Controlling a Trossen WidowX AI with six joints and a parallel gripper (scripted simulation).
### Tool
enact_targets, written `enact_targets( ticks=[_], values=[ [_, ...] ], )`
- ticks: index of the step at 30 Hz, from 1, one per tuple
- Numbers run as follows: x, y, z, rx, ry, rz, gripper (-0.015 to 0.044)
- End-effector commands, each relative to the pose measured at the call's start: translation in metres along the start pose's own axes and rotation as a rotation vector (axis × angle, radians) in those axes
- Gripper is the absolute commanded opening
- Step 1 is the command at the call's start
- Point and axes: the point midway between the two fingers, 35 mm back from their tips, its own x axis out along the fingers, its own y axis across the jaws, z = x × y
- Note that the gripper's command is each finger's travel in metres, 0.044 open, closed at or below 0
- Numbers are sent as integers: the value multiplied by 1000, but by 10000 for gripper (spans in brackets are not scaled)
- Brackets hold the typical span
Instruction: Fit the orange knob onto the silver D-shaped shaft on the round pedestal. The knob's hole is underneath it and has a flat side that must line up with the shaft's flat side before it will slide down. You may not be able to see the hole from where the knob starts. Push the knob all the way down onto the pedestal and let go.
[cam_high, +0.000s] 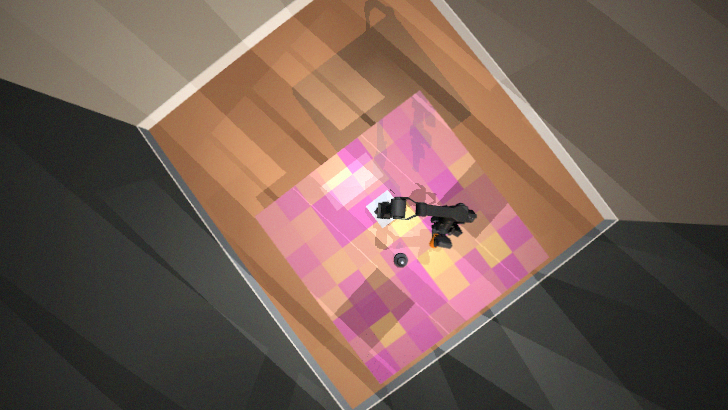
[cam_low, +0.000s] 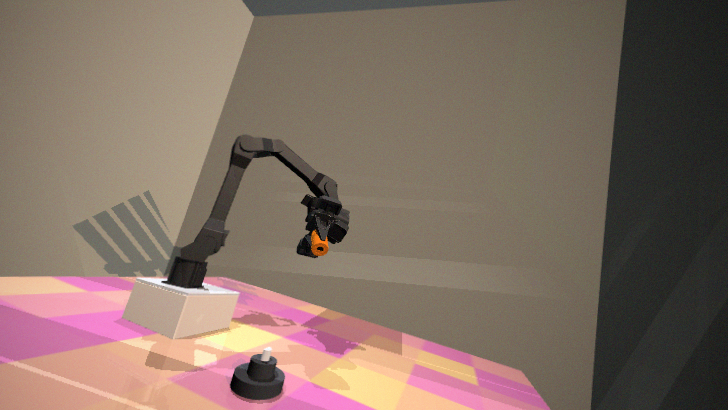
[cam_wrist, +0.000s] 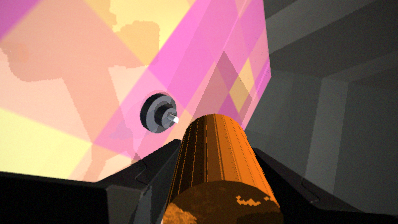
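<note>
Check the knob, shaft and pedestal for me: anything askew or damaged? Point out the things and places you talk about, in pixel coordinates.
The orange knob (cam_high: 433, 241) (cam_low: 319, 239) (cam_wrist: 220, 155) looks askew: held in the gripper (cam_high: 437, 242) (cam_low: 316, 243), it tilts well off vertical, its holed end facing the exterior camera. The pedestal (cam_high: 400, 260) (cam_low: 257, 380) (cam_wrist: 150, 113) stands upright, its shaft (cam_low: 266, 354) (cam_wrist: 174, 119) bare; I see no damage.
</note>
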Motion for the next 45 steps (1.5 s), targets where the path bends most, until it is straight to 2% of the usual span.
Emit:
enact_targets(
  ticks=[1,13,45],
  values=[
    [-3,-4,2,10,-8,-27,0],
    [-2,0,2,10,-7,-143,0],
    [-1,2,1,8,-2,-116,0]
  ],
)
